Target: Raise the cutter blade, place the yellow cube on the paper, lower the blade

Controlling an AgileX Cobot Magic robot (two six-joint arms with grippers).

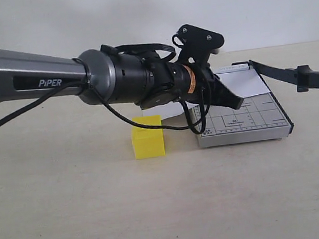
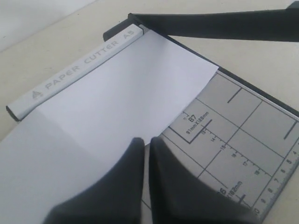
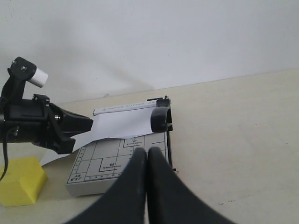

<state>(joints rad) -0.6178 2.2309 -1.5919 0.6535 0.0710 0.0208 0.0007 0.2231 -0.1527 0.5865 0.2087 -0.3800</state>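
Note:
The grey gridded trimmer base [image 1: 245, 123] lies right of centre, with the white paper [image 1: 237, 83] across its far half. The cutter blade [image 1: 292, 74] stands raised from its hinge, and nothing holds it. The yellow cube [image 1: 147, 136] rests on the table left of the base. My left gripper [image 1: 237, 102] is shut and empty, hovering over the base's left part. In the left wrist view its tips [image 2: 145, 141] sit over the edge of the paper [image 2: 117, 93], with the blade [image 2: 224, 25] beyond. My right gripper [image 3: 148, 153] is shut and empty, back from the base [image 3: 107, 163], facing the blade's handle [image 3: 160, 119].
The left arm's grey and black body [image 1: 114, 73] spans the scene above the cube, with a cable [image 1: 148, 123] hanging close below it. Beige table surface [image 1: 158, 211] stretches in front, and a pale wall stands behind.

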